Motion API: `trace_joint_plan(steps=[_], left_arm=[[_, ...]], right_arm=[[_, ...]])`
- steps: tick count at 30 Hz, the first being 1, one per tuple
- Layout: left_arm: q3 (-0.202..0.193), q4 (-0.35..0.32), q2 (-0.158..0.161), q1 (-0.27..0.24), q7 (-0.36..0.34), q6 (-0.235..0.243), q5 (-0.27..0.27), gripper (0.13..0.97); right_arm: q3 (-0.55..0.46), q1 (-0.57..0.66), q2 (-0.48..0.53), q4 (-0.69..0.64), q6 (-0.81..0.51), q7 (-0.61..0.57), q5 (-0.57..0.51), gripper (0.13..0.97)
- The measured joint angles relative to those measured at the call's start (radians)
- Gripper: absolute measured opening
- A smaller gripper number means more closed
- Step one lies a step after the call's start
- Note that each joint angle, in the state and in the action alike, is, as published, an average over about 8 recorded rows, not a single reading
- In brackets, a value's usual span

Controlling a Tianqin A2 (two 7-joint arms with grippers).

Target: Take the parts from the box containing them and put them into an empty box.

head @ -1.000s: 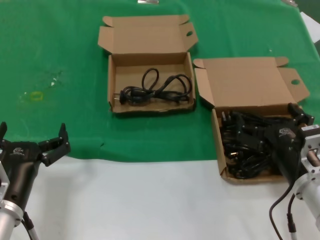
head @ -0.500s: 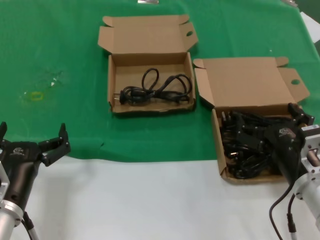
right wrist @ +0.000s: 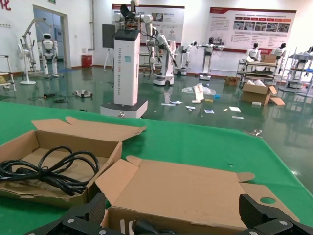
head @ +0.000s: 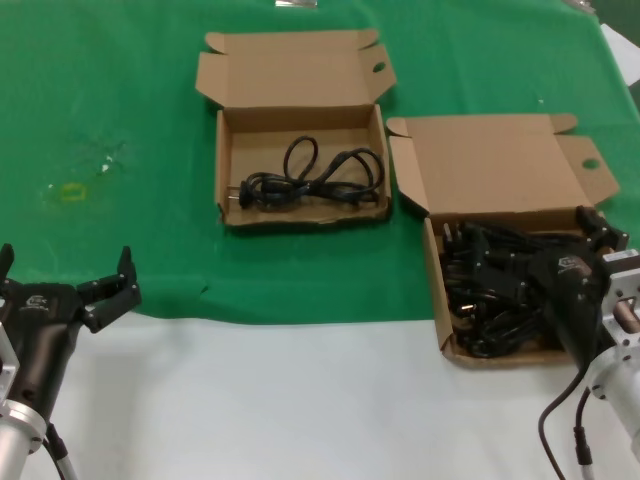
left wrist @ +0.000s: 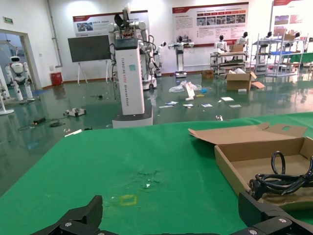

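Observation:
The box containing the parts lies open at the right, its lid folded back. It is filled with a tangle of black cords. My right gripper hangs open over that pile with nothing between its fingers; in the right wrist view the gripper faces the lid. The second box stands open further back, with one coiled cord inside, also seen as a cord and a cord. My left gripper is parked open near the front left, the same gripper being empty.
A green cloth covers the back of the table, and bare white tabletop runs along the front. A small yellow mark sits on the cloth at the left. The two boxes stand close, nearly corner to corner.

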Motion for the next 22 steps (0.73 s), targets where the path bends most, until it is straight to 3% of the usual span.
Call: trace_joint_plan(steps=[22], left_arm=[[0.000, 0.000, 0.000, 0.000, 0.000, 0.000, 0.000, 0.966]], right_arm=[[0.000, 0.000, 0.000, 0.000, 0.000, 0.000, 0.000, 0.966]])
